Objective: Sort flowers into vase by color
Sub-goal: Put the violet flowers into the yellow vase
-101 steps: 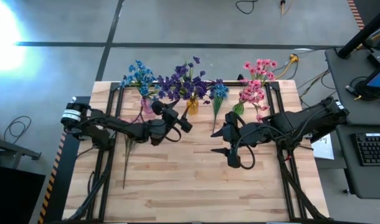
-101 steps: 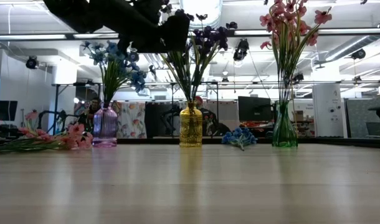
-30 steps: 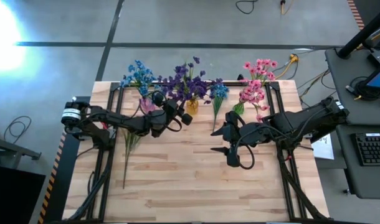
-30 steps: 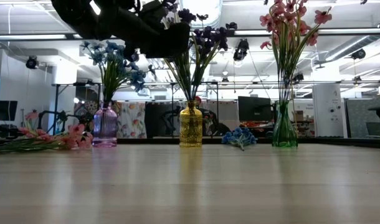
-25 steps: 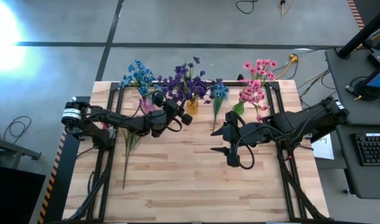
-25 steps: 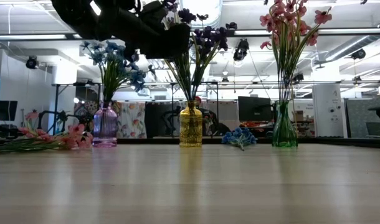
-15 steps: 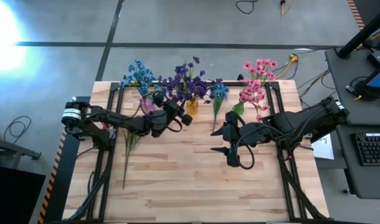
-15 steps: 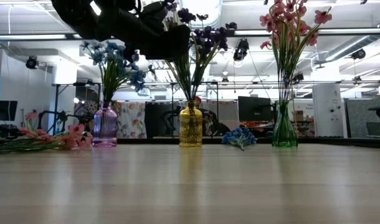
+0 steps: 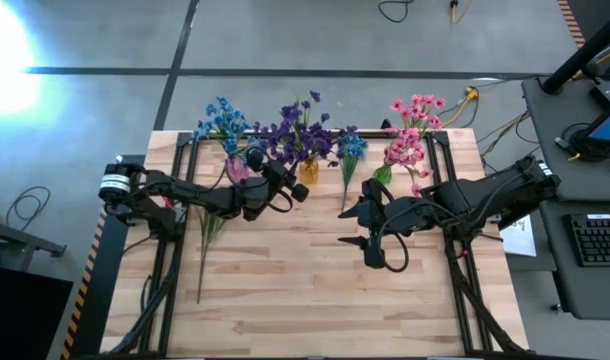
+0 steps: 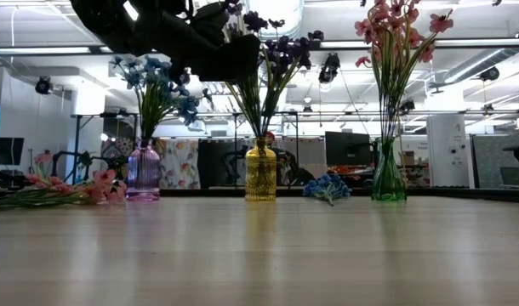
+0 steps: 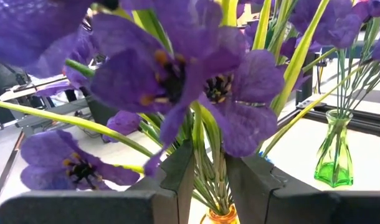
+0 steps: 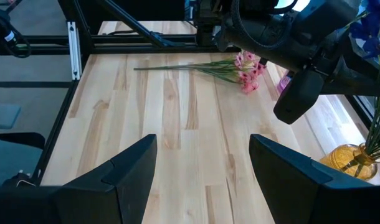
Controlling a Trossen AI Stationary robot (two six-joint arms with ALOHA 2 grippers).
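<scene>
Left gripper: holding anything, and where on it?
Yes. The left gripper pinches a purple sprig by its green stem, just below the blossoms, above the yellow vase.

No readable text, label, brand, number or sign is being shown anywhere in these views, neither on the vases nor on the arms, the table, or in the room behind it.

Purple blossoms (image 11: 177,74) blur across the left wrist view, with the yellow vase's rim showing below them.
</scene>
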